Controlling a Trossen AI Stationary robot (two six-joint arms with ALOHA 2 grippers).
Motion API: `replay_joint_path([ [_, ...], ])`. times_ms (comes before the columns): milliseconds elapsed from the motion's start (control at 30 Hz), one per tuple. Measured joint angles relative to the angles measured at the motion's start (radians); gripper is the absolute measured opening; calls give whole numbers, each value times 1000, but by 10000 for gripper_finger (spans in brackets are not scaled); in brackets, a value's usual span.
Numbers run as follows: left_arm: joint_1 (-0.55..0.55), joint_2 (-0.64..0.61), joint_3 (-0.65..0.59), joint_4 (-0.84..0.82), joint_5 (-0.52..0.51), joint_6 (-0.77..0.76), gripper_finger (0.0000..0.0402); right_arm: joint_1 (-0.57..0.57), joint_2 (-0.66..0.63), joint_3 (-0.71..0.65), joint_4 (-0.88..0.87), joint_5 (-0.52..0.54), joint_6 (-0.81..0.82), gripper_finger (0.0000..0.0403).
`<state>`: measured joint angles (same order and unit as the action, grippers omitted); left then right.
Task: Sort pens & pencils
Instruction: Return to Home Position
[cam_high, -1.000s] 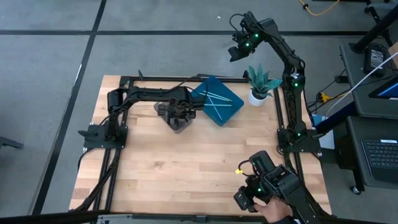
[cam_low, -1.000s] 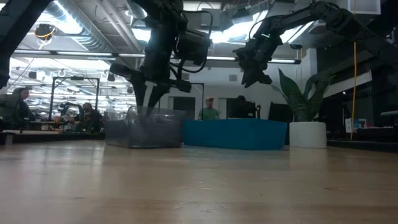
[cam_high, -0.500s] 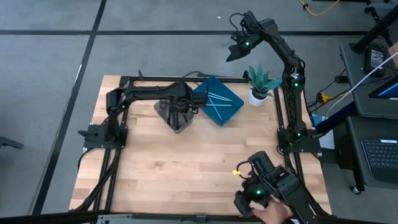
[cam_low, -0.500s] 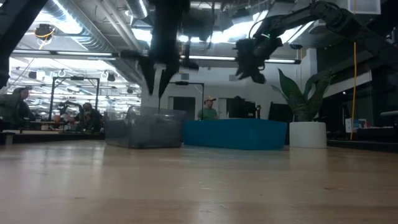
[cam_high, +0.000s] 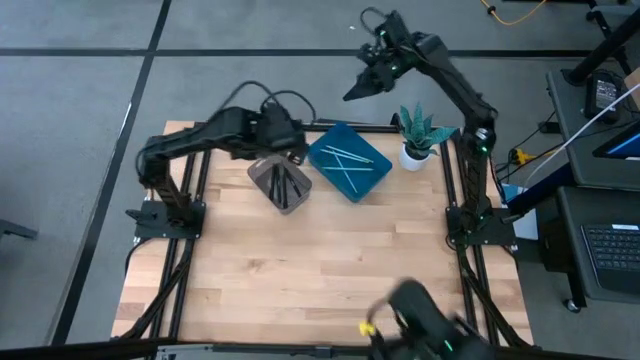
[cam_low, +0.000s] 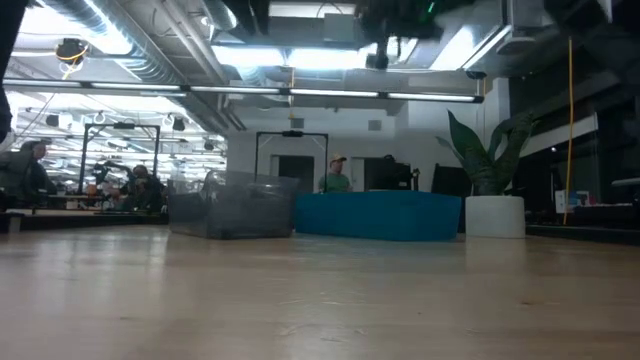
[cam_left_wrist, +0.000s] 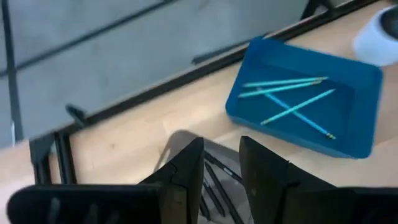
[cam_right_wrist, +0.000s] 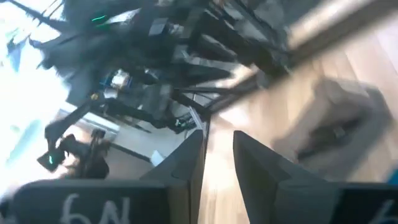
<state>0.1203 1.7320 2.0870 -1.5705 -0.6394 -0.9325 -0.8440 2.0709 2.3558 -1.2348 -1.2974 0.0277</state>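
Observation:
Several light blue sticks lie crossed on the floor of a blue tray; they also show in the left wrist view. Several black sticks lie in a grey bin. My left gripper hangs in the air above the bin's far side, its fingers a narrow gap apart and empty. My right gripper is raised beyond the table's far edge, its fingers also a narrow gap apart and empty.
A potted plant stands at the far right, next to the blue tray. A blurred dark device shows at the table's near right edge. The black frame runs along the far edge. Bare wood lies nearer than the bin and tray.
My left gripper has risen out of the grey bin and drawn back a little toward the table's far left, the arm lifting high. My right gripper has gone up and to the left. The dark device at the near right has shifted.

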Motion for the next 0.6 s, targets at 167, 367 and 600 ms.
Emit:
replay_joint_path([
  [167, -59, -83, 0, -2, -19, 80, 96, 76, -202, 0, 86, 77, 27, 90],
  [367, -222, -97, -1, -1, -60, 103, 96, 225, -445, 2, -95, 379, -40, 90],
  [600, -464, -82, -42, 41, -225, -7, 96, 579, -606, -48, -318, 794, -34, 90],
])
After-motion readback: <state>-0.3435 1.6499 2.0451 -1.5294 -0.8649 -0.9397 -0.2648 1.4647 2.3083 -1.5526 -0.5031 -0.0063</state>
